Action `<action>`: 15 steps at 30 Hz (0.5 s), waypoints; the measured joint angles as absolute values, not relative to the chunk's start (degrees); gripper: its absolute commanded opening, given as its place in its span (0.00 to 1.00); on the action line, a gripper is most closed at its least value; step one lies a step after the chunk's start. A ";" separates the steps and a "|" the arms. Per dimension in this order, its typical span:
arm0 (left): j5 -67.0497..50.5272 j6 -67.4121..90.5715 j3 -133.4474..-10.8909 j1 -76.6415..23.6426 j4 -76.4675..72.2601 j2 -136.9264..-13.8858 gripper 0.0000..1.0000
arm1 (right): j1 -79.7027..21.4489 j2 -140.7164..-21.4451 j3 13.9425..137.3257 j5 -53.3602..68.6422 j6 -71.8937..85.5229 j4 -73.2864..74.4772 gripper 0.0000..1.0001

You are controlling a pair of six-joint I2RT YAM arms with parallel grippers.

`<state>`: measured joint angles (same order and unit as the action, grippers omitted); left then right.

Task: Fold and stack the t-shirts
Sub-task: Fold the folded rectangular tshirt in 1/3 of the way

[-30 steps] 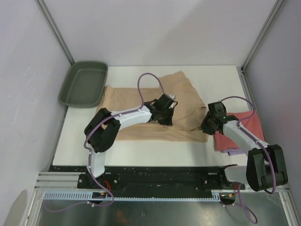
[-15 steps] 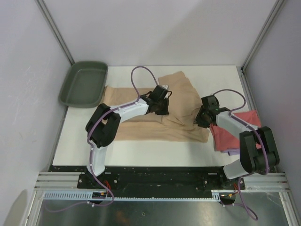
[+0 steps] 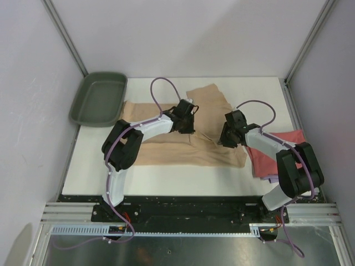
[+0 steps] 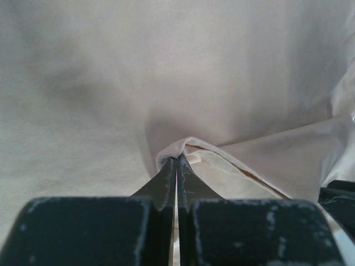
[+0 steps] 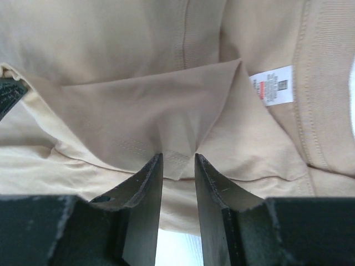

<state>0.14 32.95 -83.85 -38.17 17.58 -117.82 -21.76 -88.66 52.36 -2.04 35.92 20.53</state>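
Left end effector [image 4: 177, 160] clamped tight on a tan t-shirt [image 3: 166, 152] fold, right end effector [image 5: 177, 163] narrowly parted, empty above the cloth, coral-red t-shirt [image 3: 260, 163] partly hidden under the right arm.

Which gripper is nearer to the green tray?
Left. The left gripper pinches the tan shirt at its middle, right of the tray; the right gripper is farther right, beside the red shirt.

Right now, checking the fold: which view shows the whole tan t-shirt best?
Top external: nearly the whole tan t-shirt shows, spread on the table. Left wrist shows only a pinched fold; right wrist only a raised fold and the label.
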 measured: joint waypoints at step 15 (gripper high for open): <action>1.08 33.01 -83.85 -38.00 17.15 -118.02 0.00 | -24.12 -91.46 57.30 -3.16 34.48 21.58 0.34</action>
